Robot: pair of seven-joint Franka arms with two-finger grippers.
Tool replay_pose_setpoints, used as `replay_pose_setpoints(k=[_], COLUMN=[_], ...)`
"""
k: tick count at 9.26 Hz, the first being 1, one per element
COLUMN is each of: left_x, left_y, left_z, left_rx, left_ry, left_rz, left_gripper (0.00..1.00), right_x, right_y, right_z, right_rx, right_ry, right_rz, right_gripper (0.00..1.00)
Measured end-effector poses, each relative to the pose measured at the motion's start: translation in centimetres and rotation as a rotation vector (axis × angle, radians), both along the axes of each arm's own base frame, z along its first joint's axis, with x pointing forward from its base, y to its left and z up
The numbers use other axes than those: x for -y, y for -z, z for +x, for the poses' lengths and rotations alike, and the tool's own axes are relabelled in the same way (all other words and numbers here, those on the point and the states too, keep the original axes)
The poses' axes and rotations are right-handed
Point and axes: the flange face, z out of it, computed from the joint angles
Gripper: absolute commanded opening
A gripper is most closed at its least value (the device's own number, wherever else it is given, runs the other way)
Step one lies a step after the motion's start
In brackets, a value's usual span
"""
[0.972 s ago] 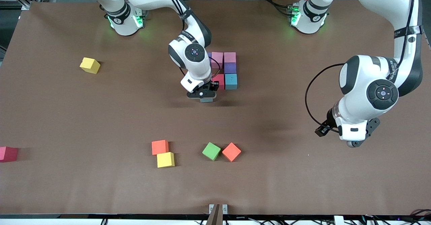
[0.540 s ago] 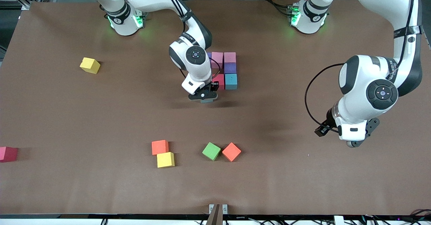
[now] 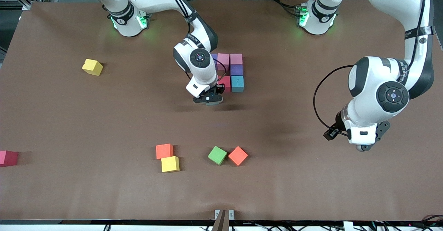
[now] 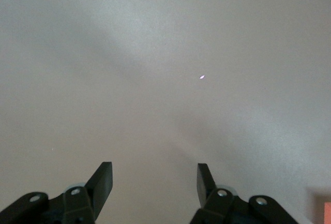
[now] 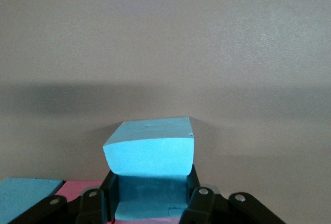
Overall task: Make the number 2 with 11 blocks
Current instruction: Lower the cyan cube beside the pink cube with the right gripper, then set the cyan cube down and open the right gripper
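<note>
While clamped on a light blue cube (image 5: 150, 149), right gripper (image 3: 208, 99) hangs over bare table (image 3: 104, 113) just by the started number 2 (image 3: 230, 72): pink, purple, red and light blue cubes touching in a tight cluster, approx. top half done, rest partly hidden by the arm. Left to fetch, nearer the front camera: two orange cubes (image 3: 164, 151), yellow (image 3: 170, 164), pink-red (image 3: 8, 157), plus a 2nd yellow (image 3: 92, 67); green cube (image 3: 217, 155) not needed. Left gripper (image 4: 153, 182) waits, fingers apart, holding nothing, over bare table; all cubes matte foam, square-edged, equal in size.
</note>
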Motion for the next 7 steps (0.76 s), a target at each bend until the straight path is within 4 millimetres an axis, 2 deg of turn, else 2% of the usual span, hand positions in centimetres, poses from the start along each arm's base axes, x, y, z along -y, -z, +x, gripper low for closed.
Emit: replay_pose_setpoints(k=[7], left_x=[0.05], left_y=[0.04], left_z=[0.0], left_rx=[-0.001], left_ry=[-0.003], left_rz=[-0.005], left_gripper=[0.74], right_x=[-0.61], right_y=[0.0], right_z=[-0.79], right_rx=[-0.034], right_ry=[-0.005], right_rz=[-0.004], right_gripper=[0.0])
